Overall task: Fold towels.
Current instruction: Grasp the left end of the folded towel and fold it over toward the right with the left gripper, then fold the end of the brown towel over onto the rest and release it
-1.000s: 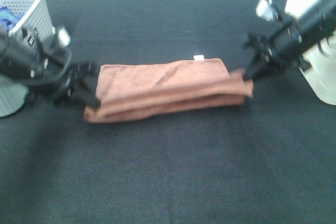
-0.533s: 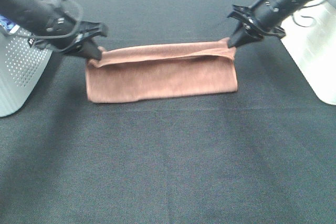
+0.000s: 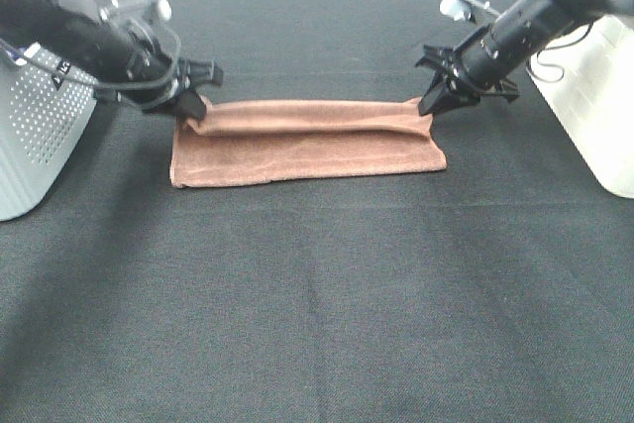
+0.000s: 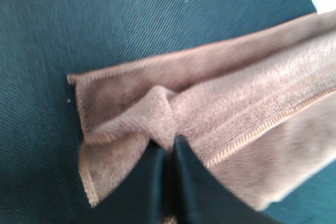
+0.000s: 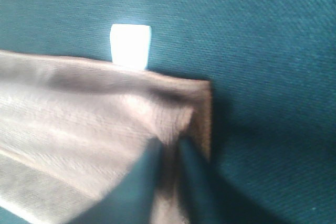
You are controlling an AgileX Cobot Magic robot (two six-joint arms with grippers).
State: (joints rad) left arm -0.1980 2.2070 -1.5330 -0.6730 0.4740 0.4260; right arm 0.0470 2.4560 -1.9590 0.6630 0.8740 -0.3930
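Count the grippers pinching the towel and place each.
2. The left gripper pinches the towel at its far left corner; the right gripper pinches its far right corner. No others in view.

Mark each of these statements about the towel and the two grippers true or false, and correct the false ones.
1. The left gripper is shut on a corner of the towel. True.
2. The right gripper hangs open, apart from the towel. False: it pinches the towel's opposite far corner.
3. The towel lies as a long folded strip on the black table. True.
4. The towel is blue. False: it is reddish-brown.
5. A small white tag sticks out from the towel's edge near the right gripper. True.
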